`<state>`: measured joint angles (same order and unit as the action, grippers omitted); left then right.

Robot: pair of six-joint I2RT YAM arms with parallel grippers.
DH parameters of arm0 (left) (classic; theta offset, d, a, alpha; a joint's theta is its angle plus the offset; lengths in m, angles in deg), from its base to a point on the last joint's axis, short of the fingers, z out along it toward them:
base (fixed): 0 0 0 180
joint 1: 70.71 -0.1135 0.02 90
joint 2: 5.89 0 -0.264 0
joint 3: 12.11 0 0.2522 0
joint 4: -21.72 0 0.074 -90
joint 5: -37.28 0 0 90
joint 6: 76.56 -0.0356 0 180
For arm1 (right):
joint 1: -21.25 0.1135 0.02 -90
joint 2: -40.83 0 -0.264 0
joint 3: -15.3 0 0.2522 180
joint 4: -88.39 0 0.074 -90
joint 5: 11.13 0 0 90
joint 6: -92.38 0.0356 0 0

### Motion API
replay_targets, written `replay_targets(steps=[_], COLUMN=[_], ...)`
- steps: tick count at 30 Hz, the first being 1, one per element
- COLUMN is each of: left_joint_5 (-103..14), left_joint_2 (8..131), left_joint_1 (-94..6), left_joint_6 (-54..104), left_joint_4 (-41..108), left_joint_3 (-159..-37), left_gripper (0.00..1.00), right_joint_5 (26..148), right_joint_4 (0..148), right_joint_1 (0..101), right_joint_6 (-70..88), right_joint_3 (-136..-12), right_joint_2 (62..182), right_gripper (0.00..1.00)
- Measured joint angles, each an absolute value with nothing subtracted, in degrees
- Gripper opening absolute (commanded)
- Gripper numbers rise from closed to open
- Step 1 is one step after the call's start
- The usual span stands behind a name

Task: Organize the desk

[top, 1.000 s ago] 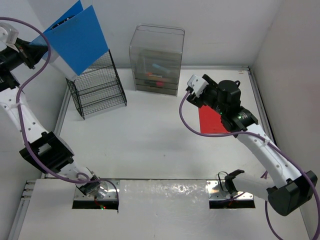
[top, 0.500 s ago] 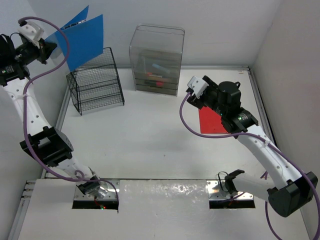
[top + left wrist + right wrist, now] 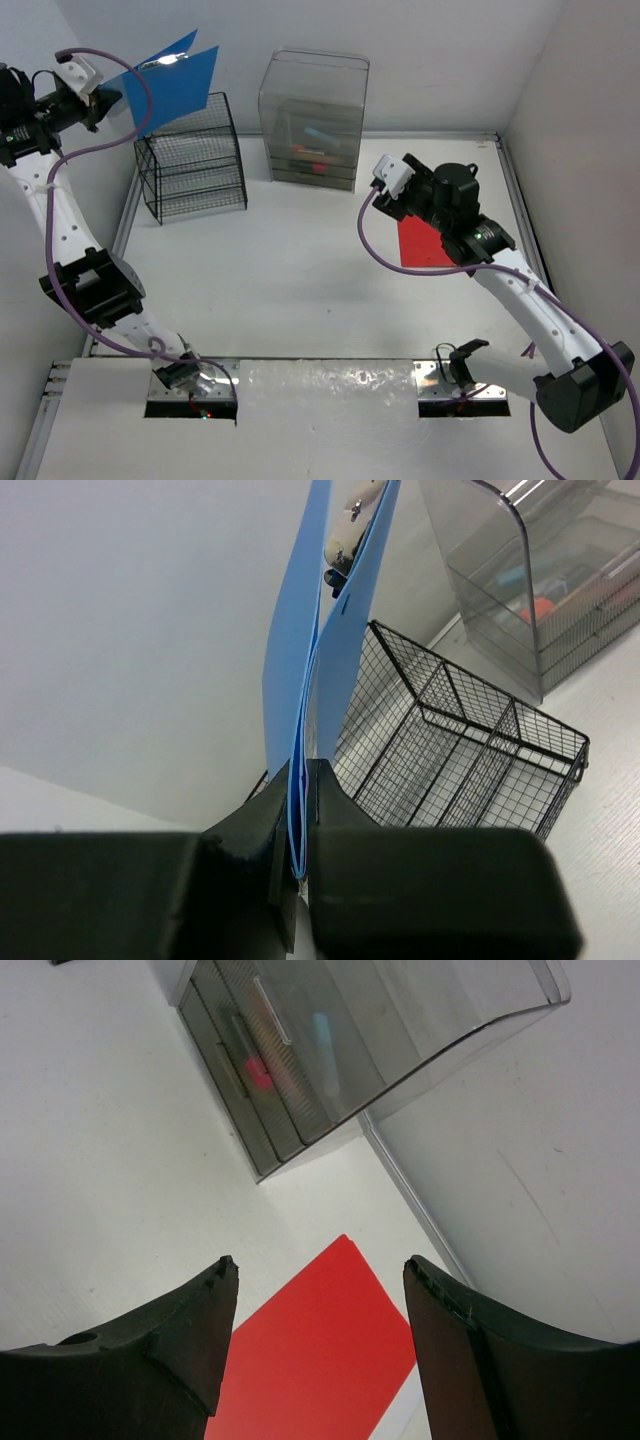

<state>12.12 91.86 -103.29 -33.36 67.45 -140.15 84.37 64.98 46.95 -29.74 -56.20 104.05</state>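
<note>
**White desk, blue folder raised at the far left**

White walls closed in your desk [image 3: 300,270], which ran from the arm bases to the far wall, with thin grey rails along its edges. On its right side a red sheet [image 3: 425,248] lay flat, close to the right rail. Your right end effector [image 3: 320,1265] hovered over that sheet's far end with its fingers well apart and nothing between them.

A clear drawer box [image 3: 313,120] stood at the middle of the far edge. The coloured items in its drawers were too blurred to name. To its left, and apart from it, a black wire rack [image 3: 192,160] sat in the far left corner.

Your left end effector [image 3: 300,820] was raised beyond the desk's left edge, with its fingers pressed together on the lower edge of a blue folder [image 3: 175,80]. The folder's two leaves were splayed slightly apart as it reached out over the rack. You could not tell whether the folder touched the wire.
</note>
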Motion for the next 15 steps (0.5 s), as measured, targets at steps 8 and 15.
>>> replay_targets(steps=[8, 15], left_joint_5=[16.0, 18.8], left_joint_2=[96.6, 97.4], left_joint_1=[-102.6, -100.2], left_joint_6=[-33.7, -31.5], left_joint_4=[67.1, 63.6], left_joint_3=[-144.7, -143.9], left_gripper=[0.00, 0.00], right_joint_5=[85.3, 85.3], right_joint_4=[63.5, 63.3], right_joint_1=[46.9, 47.0], right_joint_6=[-29.7, -28.0], right_joint_3=[-56.2, -56.5], right_joint_2=[106.1, 108.4], right_gripper=[0.66, 0.63])
